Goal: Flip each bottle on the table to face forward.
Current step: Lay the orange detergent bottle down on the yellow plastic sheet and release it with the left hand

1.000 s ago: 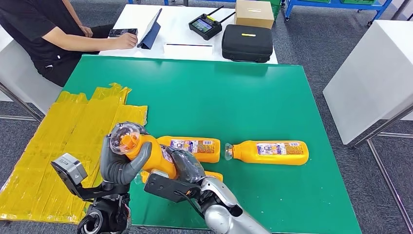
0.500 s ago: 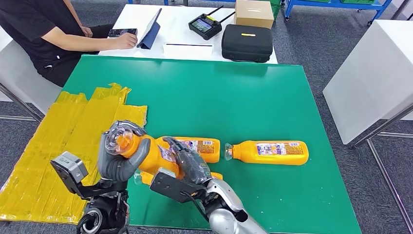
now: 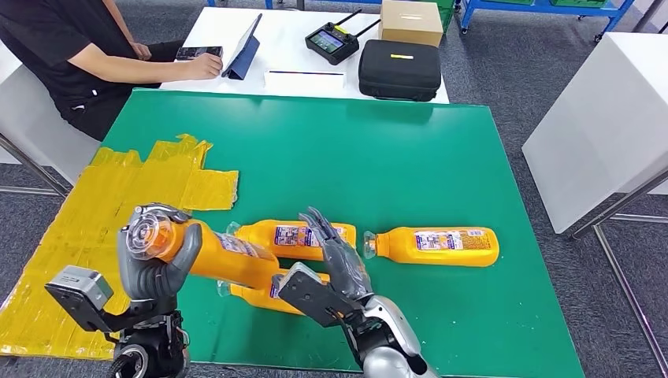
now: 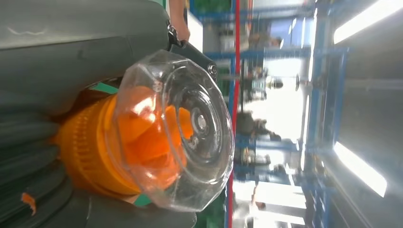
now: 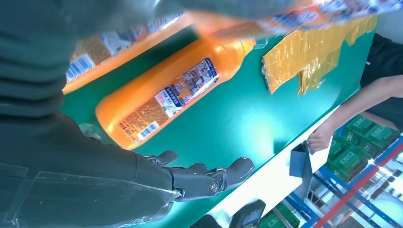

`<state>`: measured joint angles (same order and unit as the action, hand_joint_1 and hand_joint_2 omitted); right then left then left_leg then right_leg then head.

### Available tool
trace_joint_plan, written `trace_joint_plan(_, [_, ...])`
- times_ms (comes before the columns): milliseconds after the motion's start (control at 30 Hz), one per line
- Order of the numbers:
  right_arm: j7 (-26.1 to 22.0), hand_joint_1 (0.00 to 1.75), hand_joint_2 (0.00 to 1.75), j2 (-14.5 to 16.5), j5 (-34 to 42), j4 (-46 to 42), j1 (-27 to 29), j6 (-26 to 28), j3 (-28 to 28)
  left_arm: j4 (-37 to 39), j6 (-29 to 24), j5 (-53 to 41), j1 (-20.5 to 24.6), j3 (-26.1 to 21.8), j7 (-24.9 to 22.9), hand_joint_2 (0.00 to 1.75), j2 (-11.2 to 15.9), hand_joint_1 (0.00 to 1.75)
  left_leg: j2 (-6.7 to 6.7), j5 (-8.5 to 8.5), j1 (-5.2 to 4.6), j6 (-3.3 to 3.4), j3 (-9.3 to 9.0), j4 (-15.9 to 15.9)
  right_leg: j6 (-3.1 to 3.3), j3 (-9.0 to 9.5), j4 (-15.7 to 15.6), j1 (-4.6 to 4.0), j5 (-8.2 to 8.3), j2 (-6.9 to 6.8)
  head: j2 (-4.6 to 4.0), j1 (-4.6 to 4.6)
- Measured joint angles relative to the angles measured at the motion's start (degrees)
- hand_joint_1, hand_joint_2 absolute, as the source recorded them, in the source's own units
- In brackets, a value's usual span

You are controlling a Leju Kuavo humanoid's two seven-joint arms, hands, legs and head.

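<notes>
Head view shows four orange bottles in play on the green table (image 3: 410,157), and by the look of it the task is mid-way at best. The held bottle (image 3: 213,253) is lifted off the surface, gripped near its clear cap by the left hand (image 3: 154,264), its body slanting toward the table's middle. The far-side bottle (image 3: 295,239) lies flat with its barcode label up, and the right-hand bottle (image 3: 437,245) lies the same way, so both probably need turning. A fourth bottle (image 3: 256,298) lies under the lifted one, partly hidden, and its label faces up.

From the left wrist camera, the left hand's fingers (image 4: 28,142) wrap the ribbed orange neck just behind the cap (image 4: 183,128), a firm closed grip.

The right hand (image 3: 335,256) is spread wide, holding nothing, and hovers over the gap between the two flat bottles; whether it touches either is unclear
</notes>
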<state>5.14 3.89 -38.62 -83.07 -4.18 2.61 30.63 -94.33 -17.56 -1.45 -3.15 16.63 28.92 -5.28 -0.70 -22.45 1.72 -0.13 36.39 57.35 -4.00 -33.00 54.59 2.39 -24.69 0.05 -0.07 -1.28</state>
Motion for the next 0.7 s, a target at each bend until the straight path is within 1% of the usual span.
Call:
trace_joint_plan(167, [0.00, 0.00, 0.00, -0.61, -0.34, -1.85, 2.03, 0.14, -0.51, 0.39, -12.89, -13.46, -0.17, -0.25, 2.79, 1.75, 0.76, 1.75, 0.00, 0.01, 0.00, 0.00, 0.00, 0.00, 0.00, -0.01, 0.00, 0.00, 0.00, 0.00, 0.00, 0.00])
trace_joint_plan(233, [0.00, 0.00, 0.00, -0.89, -0.35, -2.41, 2.64, 0.24, -0.63, 0.66, -17.58, -21.35, 0.09, -0.34, 2.76, 1.75, 1.01, 1.75, 0.00, 0.01, 0.00, 0.00, 0.00, 0.00, 0.00, -0.03, 0.00, 0.01, 0.00, 0.00, 0.00, 0.00])
trace_joint_plan(300, [0.00, 0.00, 0.00, -1.21, -0.31, -2.68, 3.14, 0.31, -0.64, 1.46, -20.76, -31.54, 1.02, -0.88, 2.39, 1.75, 1.02, 1.75, 0.01, 0.01, 0.00, 0.00, 0.00, 0.01, 0.00, -0.04, -0.01, 0.02, 0.00, -0.02, 0.00, 0.01])
trace_joint_plan(367, [0.00, 0.00, 0.00, -1.53, -0.28, -2.74, 3.60, 0.34, -0.63, 3.04, -21.55, -40.27, 2.53, -1.95, 2.28, 1.75, 0.65, 1.75, 0.02, 0.01, -0.01, 0.00, 0.00, 0.01, 0.00, -0.02, -0.01, 0.02, 0.00, -0.05, 0.00, 0.01])
trace_joint_plan(433, [0.00, 0.00, 0.00, -1.68, -0.28, -2.74, 4.12, 0.34, -0.63, 5.04, -21.63, -46.18, 3.97, -3.39, 2.51, 1.75, -0.12, 1.75, 0.02, 0.01, -0.01, 0.00, 0.00, 0.01, -0.01, -0.02, 0.00, 0.02, 0.01, -0.05, 0.00, 0.01])
trace_joint_plan(600, [0.00, 0.00, 0.00, -1.78, -0.27, -2.74, 4.93, 0.15, -0.62, 8.55, -21.71, -53.00, 5.96, -6.41, 2.54, 1.75, -1.99, 1.75, 0.00, 0.02, -0.01, 0.00, 0.00, 0.01, -0.01, -0.03, 0.00, 0.01, 0.03, -0.04, 0.00, 0.00])
trace_joint_plan(667, [0.00, 0.00, 0.00, -1.78, -0.28, -2.74, 4.97, -0.41, -0.55, 10.07, -21.71, -59.55, 6.48, -7.49, 0.94, 1.75, -2.81, 1.75, 0.01, 0.02, -0.01, 0.00, 0.00, 0.01, -0.01, -0.03, 0.00, 0.01, 0.03, -0.04, 0.00, 0.01])
trace_joint_plan(700, [-0.01, 0.00, 0.00, -1.78, -0.31, -2.74, 4.96, -0.87, -0.41, 11.23, -21.71, -64.14, 6.89, -7.91, -1.01, 1.31, -3.14, 1.32, 0.01, 0.02, -0.01, 0.00, 0.00, 0.01, -0.01, -0.03, 0.00, 0.01, 0.02, -0.04, 0.00, 0.01])
